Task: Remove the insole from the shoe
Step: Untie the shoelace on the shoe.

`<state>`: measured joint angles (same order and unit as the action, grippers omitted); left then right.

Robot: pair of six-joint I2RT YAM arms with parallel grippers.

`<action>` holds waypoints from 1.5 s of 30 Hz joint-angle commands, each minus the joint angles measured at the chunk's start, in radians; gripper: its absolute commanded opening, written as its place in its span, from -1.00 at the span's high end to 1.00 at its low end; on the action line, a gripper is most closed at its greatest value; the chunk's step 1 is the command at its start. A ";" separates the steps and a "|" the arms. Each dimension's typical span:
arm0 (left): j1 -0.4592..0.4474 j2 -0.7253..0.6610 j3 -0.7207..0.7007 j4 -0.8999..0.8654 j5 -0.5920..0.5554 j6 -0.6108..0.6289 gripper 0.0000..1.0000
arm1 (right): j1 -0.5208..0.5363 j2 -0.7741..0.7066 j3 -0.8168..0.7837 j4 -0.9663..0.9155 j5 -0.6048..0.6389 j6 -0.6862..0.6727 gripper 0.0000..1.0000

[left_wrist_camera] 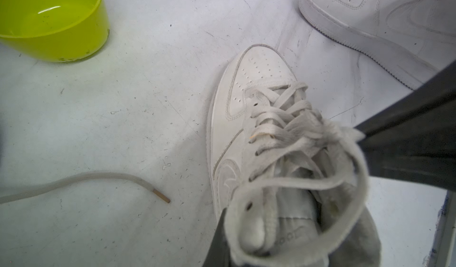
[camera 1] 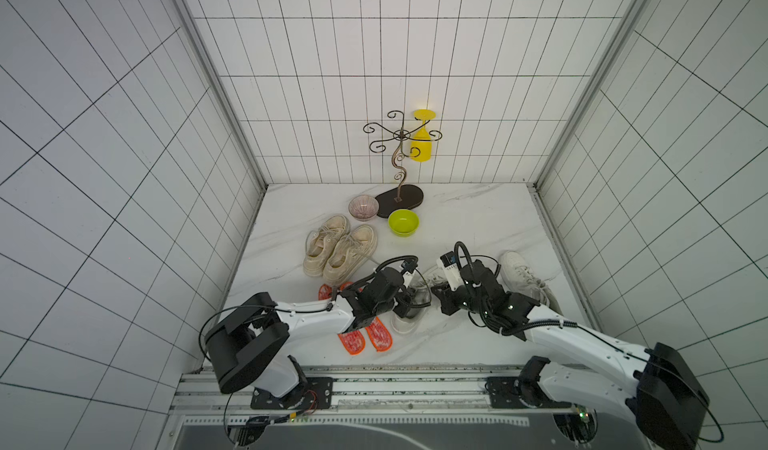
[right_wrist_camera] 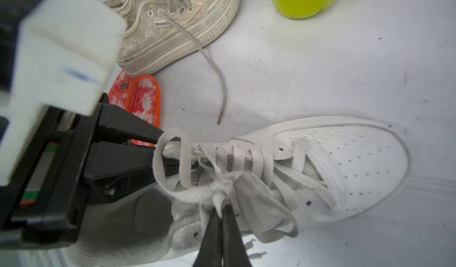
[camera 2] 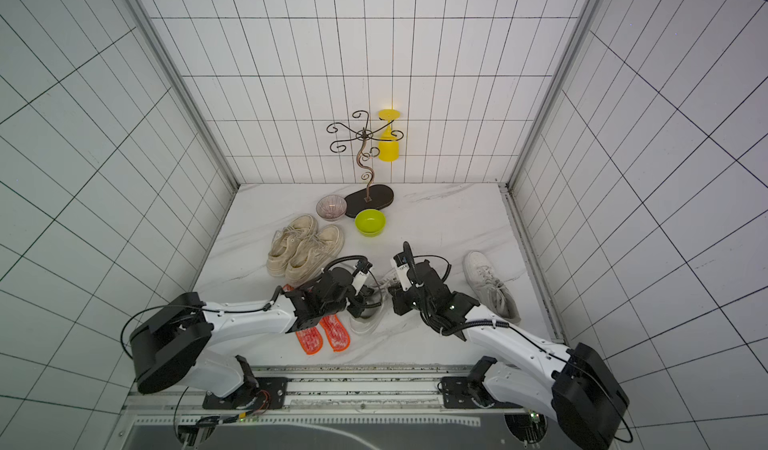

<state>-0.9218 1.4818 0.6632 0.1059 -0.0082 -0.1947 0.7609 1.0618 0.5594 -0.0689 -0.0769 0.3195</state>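
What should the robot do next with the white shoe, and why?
Probably draw the right gripper away to the right, pulling the lace loose. It is shut on the lace at the knot, the left gripper pinches the white shoe at its collar, and the laces cross the opening, so the mouth needs widening first.

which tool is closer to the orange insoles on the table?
Left. The left tool grips the white shoe at its opening, just beside the orange insoles; the right tool pinches its lace, farther across the shoe.
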 commanded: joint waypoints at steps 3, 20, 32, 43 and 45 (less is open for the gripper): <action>0.019 -0.009 -0.030 0.008 -0.028 -0.020 0.86 | 0.004 -0.033 0.089 -0.080 0.198 0.041 1.00; 0.086 -0.063 -0.072 0.008 -0.077 -0.066 1.00 | -0.035 -0.102 0.088 -0.197 0.469 0.139 1.00; 0.086 -0.061 -0.071 0.014 -0.032 -0.049 1.00 | -0.257 -0.204 0.117 -0.235 0.513 0.172 1.00; 0.051 -0.075 -0.074 0.035 0.000 -0.019 1.00 | -0.411 -0.133 0.148 -0.119 0.229 0.096 1.00; 0.023 -0.081 -0.074 0.051 0.025 0.003 1.00 | -0.411 -0.055 0.180 -0.112 0.148 0.086 1.00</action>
<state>-0.8703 1.4307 0.6044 0.1383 -0.0181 -0.2359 0.3538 0.9348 0.5953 -0.2455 0.2298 0.4477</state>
